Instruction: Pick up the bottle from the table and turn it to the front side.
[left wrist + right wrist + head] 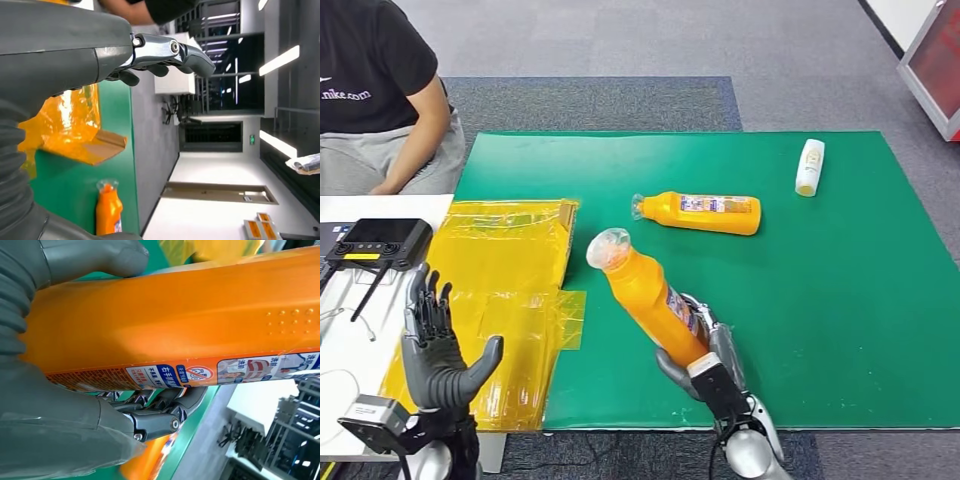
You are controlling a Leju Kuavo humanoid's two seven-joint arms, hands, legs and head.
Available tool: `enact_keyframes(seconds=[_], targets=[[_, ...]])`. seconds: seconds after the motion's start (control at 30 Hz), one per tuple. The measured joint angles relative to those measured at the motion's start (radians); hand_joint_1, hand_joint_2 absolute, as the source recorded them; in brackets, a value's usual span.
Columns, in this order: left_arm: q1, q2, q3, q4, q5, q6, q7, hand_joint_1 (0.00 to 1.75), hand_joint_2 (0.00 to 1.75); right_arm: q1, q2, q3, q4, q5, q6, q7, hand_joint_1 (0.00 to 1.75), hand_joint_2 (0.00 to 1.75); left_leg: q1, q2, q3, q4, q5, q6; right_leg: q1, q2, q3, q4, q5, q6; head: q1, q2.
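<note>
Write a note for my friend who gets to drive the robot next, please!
Right hand grips the orange bottle near its base, lifted off the green mat and tilted, cap end up and away from the robot.
Left hand is raised over the yellow-taped cardboard, holding nothing, fingers apart.
A second orange bottle and a white bottle lie on the mat.
Done: the pickup.
Left: turn the bottle front side out; whether it faces front yet is unclear.

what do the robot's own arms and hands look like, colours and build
The left hand and right hand have matte grey palms and thumbs, with darker fingers on exposed silver metal links. A grey ribbed cover sits behind each; the right wrist carries a black block and the arm below is silver.
</note>
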State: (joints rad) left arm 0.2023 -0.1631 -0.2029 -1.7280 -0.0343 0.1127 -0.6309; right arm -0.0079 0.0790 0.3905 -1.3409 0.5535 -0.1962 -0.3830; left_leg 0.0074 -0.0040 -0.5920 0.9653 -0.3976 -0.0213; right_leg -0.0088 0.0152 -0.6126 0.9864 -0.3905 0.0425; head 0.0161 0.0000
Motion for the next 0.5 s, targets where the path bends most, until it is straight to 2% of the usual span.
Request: enact_keyframes(seconds=[0.3,0.5], targets=[[-0.065,-0.009,-0.003,0.111,0.108,-0.120,0.063,0.00,1.75,0.002,0.007,0.087,-0.051,-0.007,-0.004,-0.013,1.75,1.75,0.000,0.000,0.000,0.000,0.000,0.000,0.000,0.000,0.000,0.000,0.000,0.000,0.000,0.000],[-0.117,-0.013,-0.040,0.156,0.137,-0.209,0.082,0.00,1.75,-0.012,0.007,0.123,-0.049,-0.007,-0.024,-0.010,1.75,1.75,0.000,0.000,-0.001,0.000,0.000,0.000,0.000,0.000,0.000,0.000,0.000,0.000,0.000,0.000]])
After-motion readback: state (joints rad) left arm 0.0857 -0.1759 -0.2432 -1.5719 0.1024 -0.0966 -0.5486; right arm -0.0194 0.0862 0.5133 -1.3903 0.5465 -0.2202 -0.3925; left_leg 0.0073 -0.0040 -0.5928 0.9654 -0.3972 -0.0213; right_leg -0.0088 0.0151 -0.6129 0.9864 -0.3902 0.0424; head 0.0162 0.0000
